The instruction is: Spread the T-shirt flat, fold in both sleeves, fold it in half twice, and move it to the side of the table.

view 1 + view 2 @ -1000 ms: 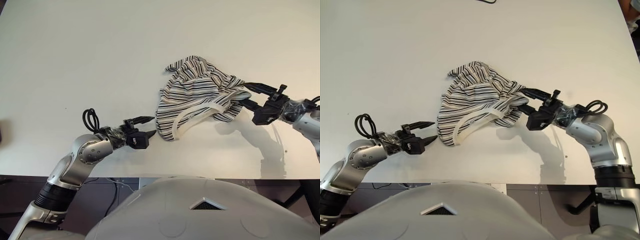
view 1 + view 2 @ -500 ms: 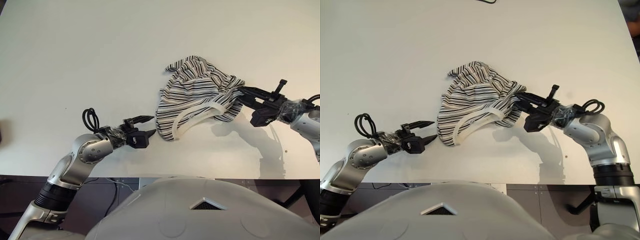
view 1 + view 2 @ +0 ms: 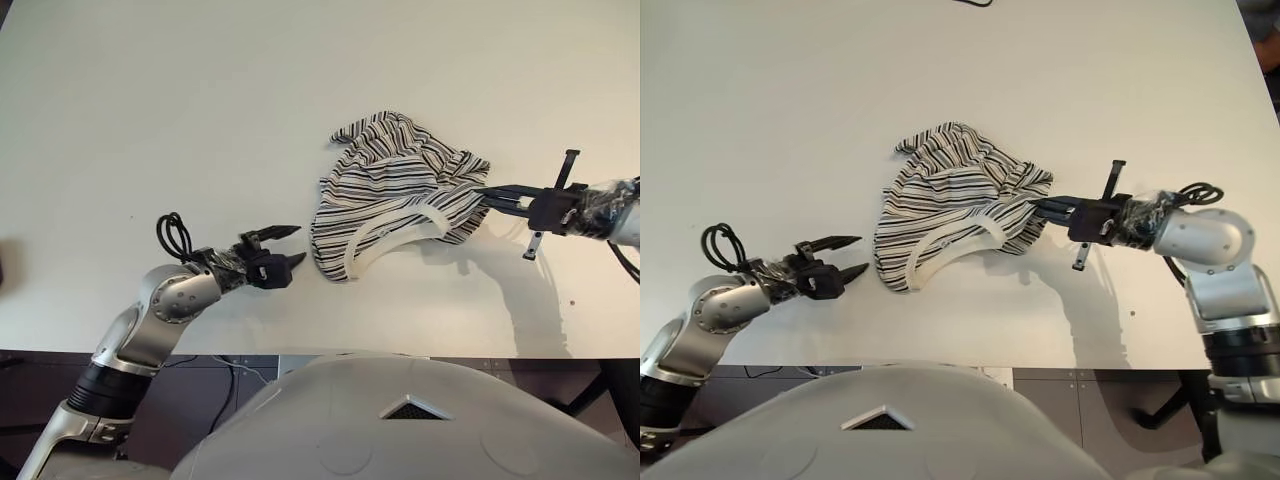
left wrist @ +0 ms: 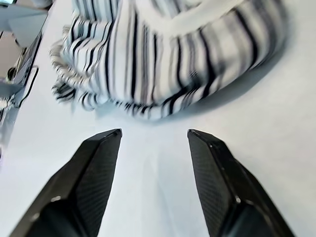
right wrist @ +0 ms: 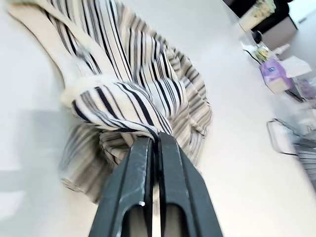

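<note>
On the table (image 3: 150,120), right end effector (image 3: 481,190) has rolled, pinching the T-shirt (image 3: 385,175) (left end effector (image 3: 298,245) spread).

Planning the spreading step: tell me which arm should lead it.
Probably right. The right gripper is shut on the T-shirt edge; the left gripper is open, just short of the cloth, holding nothing.

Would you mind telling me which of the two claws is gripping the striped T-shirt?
The right claw, shut on an edge of the T-shirt; the left claw is open, short of the cloth.
</note>
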### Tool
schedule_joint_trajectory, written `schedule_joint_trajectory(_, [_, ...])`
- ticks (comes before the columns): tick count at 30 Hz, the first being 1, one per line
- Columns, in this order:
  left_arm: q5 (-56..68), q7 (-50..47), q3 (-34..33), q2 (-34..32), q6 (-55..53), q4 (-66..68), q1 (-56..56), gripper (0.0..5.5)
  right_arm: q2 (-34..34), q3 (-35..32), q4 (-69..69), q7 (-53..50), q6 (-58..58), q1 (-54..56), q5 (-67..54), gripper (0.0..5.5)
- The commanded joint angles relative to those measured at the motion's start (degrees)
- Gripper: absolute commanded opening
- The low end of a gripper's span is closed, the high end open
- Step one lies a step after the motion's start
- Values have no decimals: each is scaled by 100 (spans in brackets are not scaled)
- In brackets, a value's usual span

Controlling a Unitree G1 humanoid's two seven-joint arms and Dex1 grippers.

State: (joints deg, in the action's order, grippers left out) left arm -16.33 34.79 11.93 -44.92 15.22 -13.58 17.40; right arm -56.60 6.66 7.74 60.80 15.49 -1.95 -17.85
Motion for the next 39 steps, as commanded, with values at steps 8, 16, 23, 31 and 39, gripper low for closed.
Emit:
schedule_joint_trajectory(8, [-62,-489,-329,335,-34,473,-498,250,-8,-257,-466,-547,-4476,2386,-2409,14])
schedule_joint_trajectory(16, [58,435,497,641,-910,-1035,-669,250,141,998,-807,-224,-3295,1674,56,14])
schedule_joint_trajectory(23, [-826,771,1342,251,-43,-767,-615,250,467,857,-1141,-59,-3114,1735,418,14])
schedule_joint_trajectory(31, [-1416,420,1755,633,258,304,-1026,250,745,674,-820,-123,-3241,1538,498,14])
schedule_joint_trajectory(39, [-1404,814,2072,650,86,652,-1348,111,983,573,-569,-219,-3384,1467,462,10])
